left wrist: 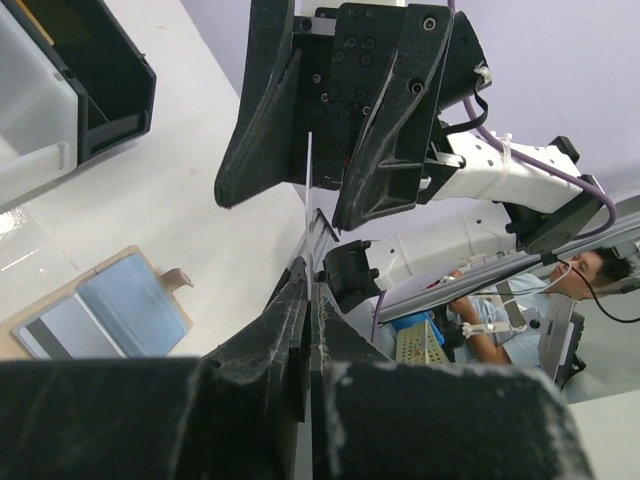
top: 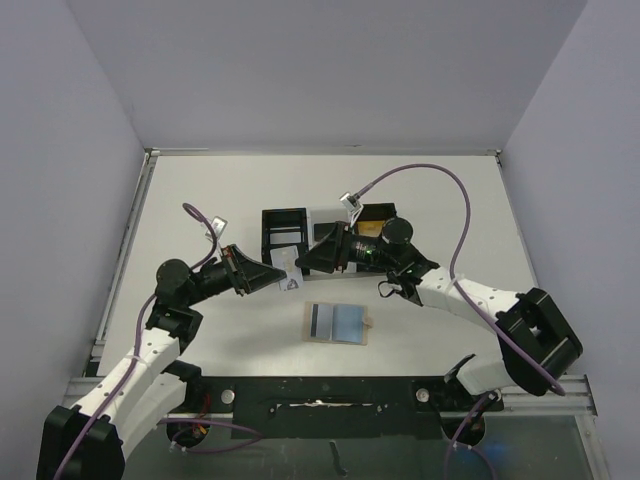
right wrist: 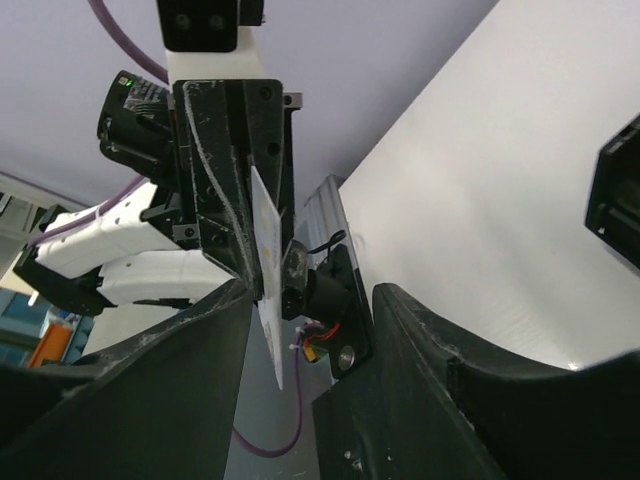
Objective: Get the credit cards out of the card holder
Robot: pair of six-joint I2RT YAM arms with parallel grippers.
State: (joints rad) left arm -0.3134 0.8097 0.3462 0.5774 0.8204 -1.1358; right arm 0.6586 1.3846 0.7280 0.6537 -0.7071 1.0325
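Note:
The card holder (top: 338, 322) lies open and flat on the table, tan-edged with blue-grey panels; it also shows in the left wrist view (left wrist: 100, 312). My left gripper (top: 278, 274) is shut on a white credit card (top: 291, 272) and holds it flat above the table. Seen from the left wrist, that card (left wrist: 309, 170) is a thin line rising from my left gripper (left wrist: 310, 292). My right gripper (top: 306, 262) faces it, jaws apart on either side of the card's free end. From the right wrist, the card (right wrist: 268, 275) hangs between the open fingers of my right gripper (right wrist: 310, 340), closer to the left one.
A black three-compartment tray (top: 283, 230) stands behind the grippers, with a white piece and a tan piece in its right compartments. Its corner shows in the left wrist view (left wrist: 100, 90). The two arms meet nose to nose above the table's middle.

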